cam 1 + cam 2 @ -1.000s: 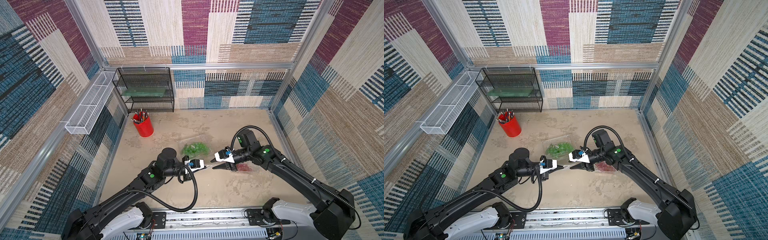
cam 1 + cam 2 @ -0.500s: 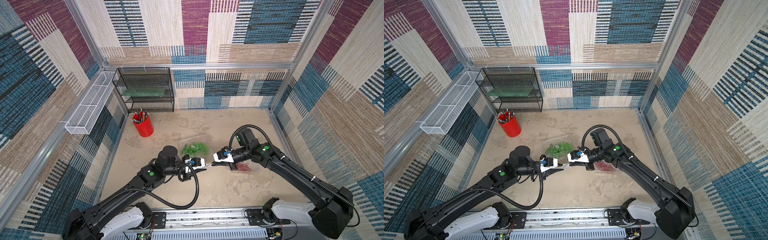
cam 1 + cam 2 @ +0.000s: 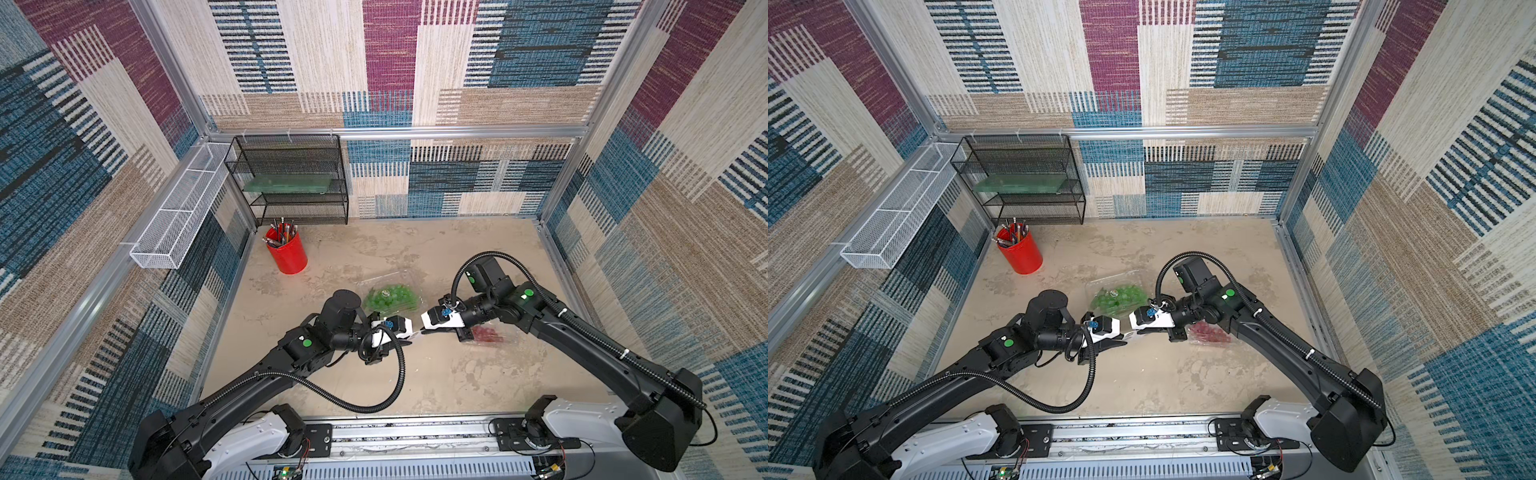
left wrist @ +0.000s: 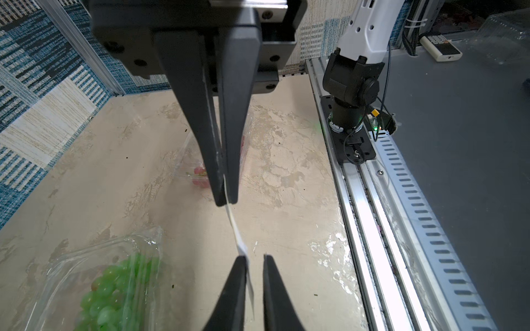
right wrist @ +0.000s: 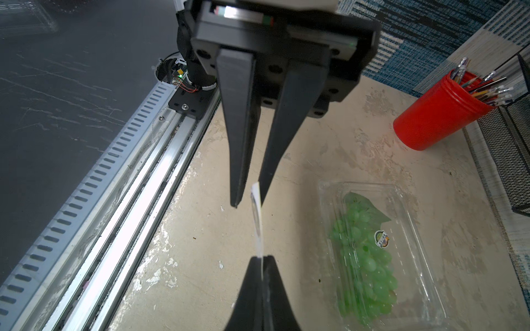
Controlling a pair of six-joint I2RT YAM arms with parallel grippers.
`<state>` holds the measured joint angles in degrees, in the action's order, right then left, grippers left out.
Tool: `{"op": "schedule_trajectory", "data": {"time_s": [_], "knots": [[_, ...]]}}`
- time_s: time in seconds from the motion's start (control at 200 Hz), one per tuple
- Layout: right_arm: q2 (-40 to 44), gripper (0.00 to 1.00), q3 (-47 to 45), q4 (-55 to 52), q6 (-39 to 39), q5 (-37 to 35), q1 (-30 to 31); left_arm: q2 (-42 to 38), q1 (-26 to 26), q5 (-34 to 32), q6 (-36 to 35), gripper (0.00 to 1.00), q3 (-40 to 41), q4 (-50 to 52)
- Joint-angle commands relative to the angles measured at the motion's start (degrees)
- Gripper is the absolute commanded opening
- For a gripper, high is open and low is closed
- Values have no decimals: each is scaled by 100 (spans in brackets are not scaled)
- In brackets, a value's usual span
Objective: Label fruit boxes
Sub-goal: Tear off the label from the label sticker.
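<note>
Two clear fruit boxes lie on the table: one with green grapes (image 3: pixel 390 297) (image 3: pixel 1117 299) (image 5: pixel 370 258), a round label (image 5: pixel 381 238) on its lid, and one with red grapes (image 3: pixel 488 334) (image 3: pixel 1210 334) (image 4: pixel 200 174). Both grippers meet tip to tip in front of them, above the table. My right gripper (image 5: pixel 262 257) (image 3: pixel 424 331) (image 4: pixel 226 202) is shut on a white sticker strip (image 5: pixel 256 220) (image 4: pixel 233 226). My left gripper (image 4: pixel 254 256) (image 3: pixel 409 340) (image 5: pixel 248 200) stands slightly open. The strip's other end lies between its jaws, against one finger.
A red pencil cup (image 3: pixel 289 255) (image 5: pixel 436 114) stands at the back left. Behind it is a black wire shelf (image 3: pixel 291 183), and a white wire basket (image 3: pixel 178 208) hangs on the left wall. The arms' metal rail (image 3: pixel 415 432) runs along the front edge.
The right gripper has shut on the strip at the left gripper's tips. The left jaws, shut a second ago, now stand slightly apart.
</note>
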<state>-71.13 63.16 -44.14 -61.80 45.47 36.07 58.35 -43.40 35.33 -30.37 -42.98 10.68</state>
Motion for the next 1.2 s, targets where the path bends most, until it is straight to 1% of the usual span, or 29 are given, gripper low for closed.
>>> {"op": "schedule_trajectory", "data": {"time_s": [0.0,0.12,0.305,0.456,0.536,0.721,0.976,1.077,1.117,1.197], "knots": [[-6,0,46,-62,-100,102,5,-3,-9,141,-137,13,-44,-21],[-10,0,37,-75,-122,128,7,0,-11,127,-111,13,-38,-61],[-19,0,32,-95,-152,194,6,16,-11,59,-32,15,-7,-205],[-33,0,24,-98,-179,241,5,41,-10,52,0,15,-6,-240],[-32,0,17,-95,-183,272,-3,38,-8,47,0,14,-14,-236],[-29,0,7,-77,-201,346,-7,50,-11,21,30,7,-14,-262],[-74,0,14,-121,-227,356,-12,55,-11,44,80,9,-34,-289],[-67,0,12,-121,-233,335,-15,70,-11,39,86,11,-40,-277],[-67,0,10,-112,-236,333,-19,73,-11,35,93,11,-38,-276],[-59,0,7,-112,-236,334,-20,89,-11,22,80,8,-59,-262]]}}
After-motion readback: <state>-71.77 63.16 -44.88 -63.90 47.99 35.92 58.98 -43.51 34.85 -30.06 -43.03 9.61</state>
